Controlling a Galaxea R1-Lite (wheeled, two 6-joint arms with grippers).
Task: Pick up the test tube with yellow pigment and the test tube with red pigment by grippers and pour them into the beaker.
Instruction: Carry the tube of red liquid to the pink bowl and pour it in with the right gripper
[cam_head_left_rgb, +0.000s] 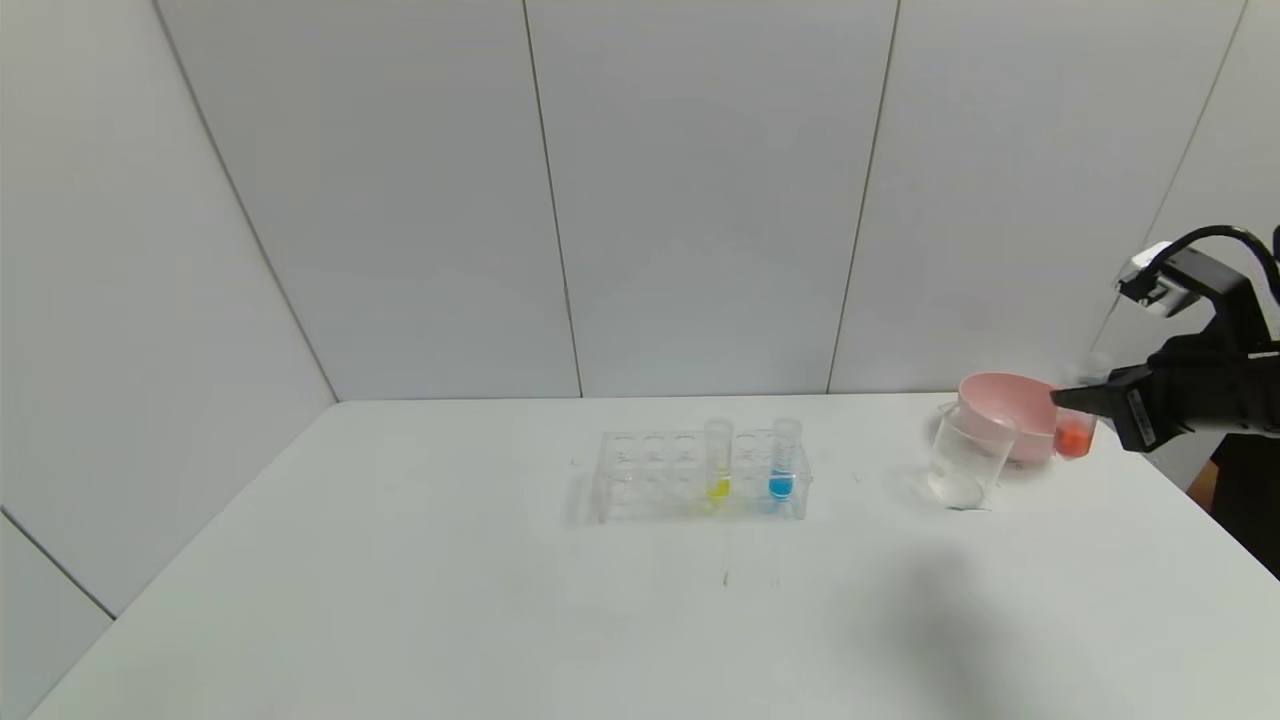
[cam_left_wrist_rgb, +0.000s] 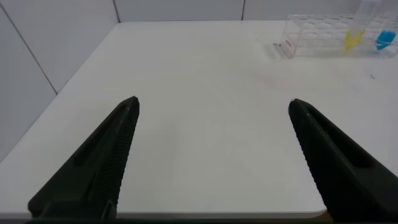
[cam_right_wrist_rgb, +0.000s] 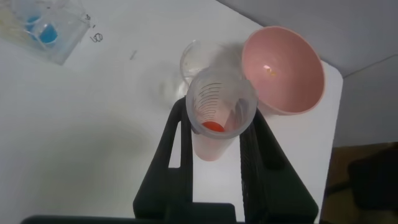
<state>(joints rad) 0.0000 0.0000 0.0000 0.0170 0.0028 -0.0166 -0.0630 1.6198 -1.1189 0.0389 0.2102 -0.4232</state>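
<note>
- The test tube with red pigment (cam_right_wrist_rgb: 214, 118) sits upright between the closed fingers of the right gripper (cam_head_left_rgb: 1085, 405), just beside the beaker (cam_head_left_rgb: 962, 460) and pink bowl (cam_head_left_rgb: 1005, 415)
- It looks light, smooth and breakable, so a mid-wall grip with gentle pressure seems wise
- The test tube with yellow pigment (cam_head_left_rgb: 718, 462) stands in the rack (cam_head_left_rgb: 640, 475)
- The left gripper (cam_left_wrist_rgb: 211, 134) hangs wide open, holding nothing

My right gripper (cam_head_left_rgb: 1066, 398): matte black, two long tapering fingers, a small white label on the side of its body. Above it, a white-and-grey block, a black cable arching up and over from it. My right arm (cam_head_left_rgb: 1225, 390): black, bulky casing. My left gripper (cam_left_wrist_rgb: 211, 109): two black wedge-shaped fingers (cam_left_wrist_rgb: 102, 158), their inner faces finely ribbed, narrowing to blunt tips.
</note>
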